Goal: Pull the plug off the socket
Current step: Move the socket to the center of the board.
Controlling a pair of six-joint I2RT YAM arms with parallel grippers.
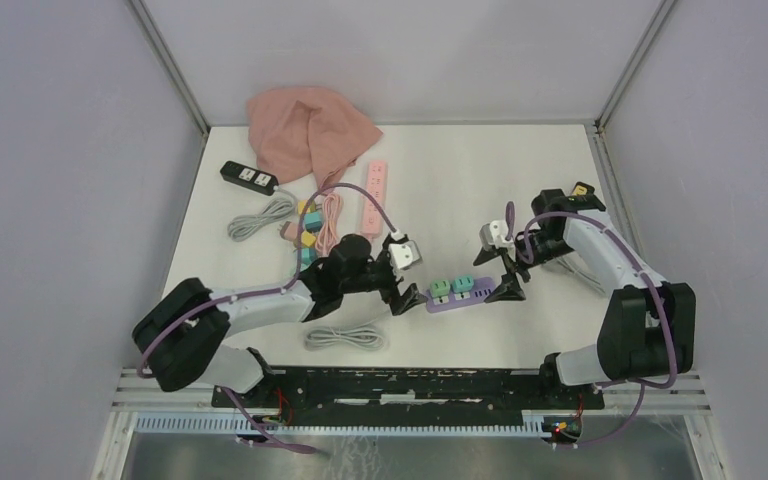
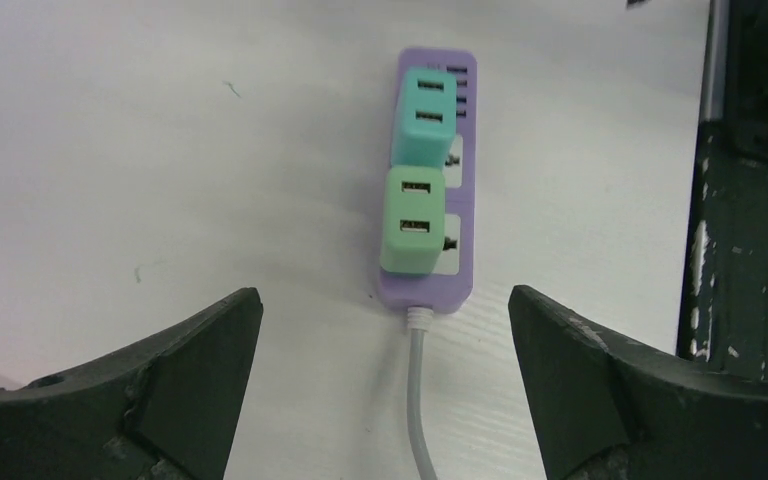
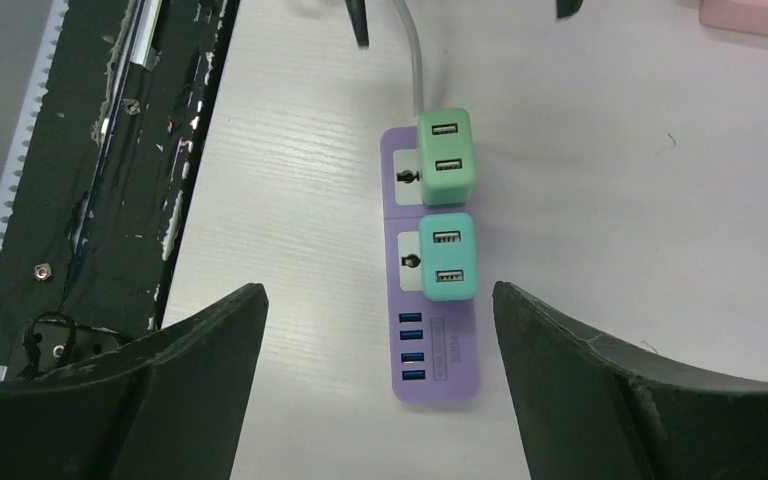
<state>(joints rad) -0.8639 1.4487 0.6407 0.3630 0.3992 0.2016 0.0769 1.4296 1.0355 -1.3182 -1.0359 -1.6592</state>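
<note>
We're looking into a robotics lab test cell here: a white table [image 1: 480,170] boxed in by blank grey panels [image 1: 50,150] on bare aluminium posts [image 1: 170,65], with a left arm [image 1: 260,305] and a right arm [image 1: 600,250] bolted to a scuffed black mounting rail [image 1: 400,385] at 6 o'clock. The tabletop is pure practice kit: pink cloth [image 1: 310,130] at 11 o'clock, black power strip [image 1: 248,177] and coiled grey cable [image 1: 260,217] toward 10, pink power strip [image 1: 375,195] at 12, purple power strip [image 1: 457,295] just off centre toward 5.

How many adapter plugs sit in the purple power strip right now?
2. On the purple strip, the green plug sits nearest the cord; the teal plug sits next to it, toward the USB ports.
</note>
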